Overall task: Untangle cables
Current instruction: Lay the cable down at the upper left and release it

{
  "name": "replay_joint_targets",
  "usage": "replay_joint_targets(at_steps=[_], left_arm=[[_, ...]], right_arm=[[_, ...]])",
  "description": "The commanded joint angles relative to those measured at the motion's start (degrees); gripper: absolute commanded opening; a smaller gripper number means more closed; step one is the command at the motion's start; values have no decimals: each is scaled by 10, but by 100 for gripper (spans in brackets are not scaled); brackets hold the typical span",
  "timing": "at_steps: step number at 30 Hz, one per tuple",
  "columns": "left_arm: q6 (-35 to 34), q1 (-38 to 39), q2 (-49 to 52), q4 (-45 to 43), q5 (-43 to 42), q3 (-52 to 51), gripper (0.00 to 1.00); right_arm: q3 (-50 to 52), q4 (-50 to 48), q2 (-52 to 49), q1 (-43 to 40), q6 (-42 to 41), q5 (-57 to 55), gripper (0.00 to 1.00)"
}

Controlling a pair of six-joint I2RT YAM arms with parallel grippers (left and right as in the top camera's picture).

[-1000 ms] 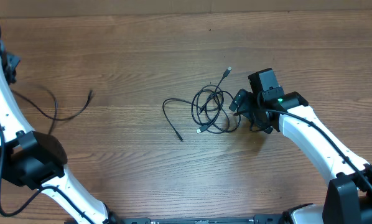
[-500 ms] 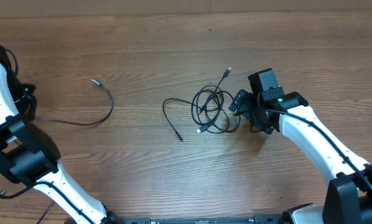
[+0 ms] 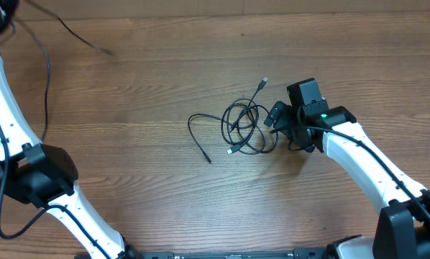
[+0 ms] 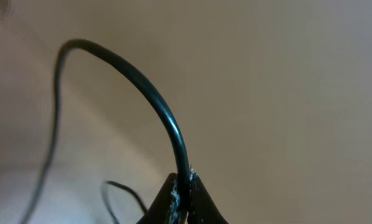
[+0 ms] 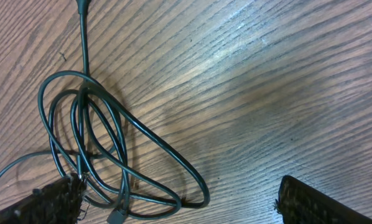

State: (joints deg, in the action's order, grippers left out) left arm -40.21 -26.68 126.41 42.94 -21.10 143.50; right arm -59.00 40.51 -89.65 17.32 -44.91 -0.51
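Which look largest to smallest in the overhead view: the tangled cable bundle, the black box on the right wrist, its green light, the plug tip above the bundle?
1. tangled cable bundle
2. black box
3. plug tip
4. green light

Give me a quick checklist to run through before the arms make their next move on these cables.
1. Left tool shut on its cable: ok.
2. That cable's free end apart from the bundle: ok.
3. Right tool open: ok.
4. Right tool at the bundle's edge, one finger over its loops: ok.
5. Bundle separated: not ok, its loops overlap.
6. Right fingers clear of the table: cannot tell.
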Motion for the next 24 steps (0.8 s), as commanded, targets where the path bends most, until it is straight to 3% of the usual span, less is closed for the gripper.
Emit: replay_joint_targets(at_steps=[1, 4, 10, 13, 16, 24], left_arm=[[12, -1, -9, -26, -12, 84, 4], [16, -9, -9, -55, -10, 102, 4], [120, -9, 15, -51, 86, 76, 4], [112, -13, 59, -8, 188, 75, 4], [83, -19, 107, 10, 238, 75, 4], [8, -26, 233, 38, 254, 75, 4]], right_arm=[[1, -4, 0, 0, 4, -9, 97], [1, -12, 0, 0, 4, -9, 97], [1, -14, 0, 0, 4, -9, 96], [1, -13, 0, 0, 4, -9, 96], [1, -12, 0, 0, 4, -9, 96], [1, -12, 0, 0, 2, -9, 93]])
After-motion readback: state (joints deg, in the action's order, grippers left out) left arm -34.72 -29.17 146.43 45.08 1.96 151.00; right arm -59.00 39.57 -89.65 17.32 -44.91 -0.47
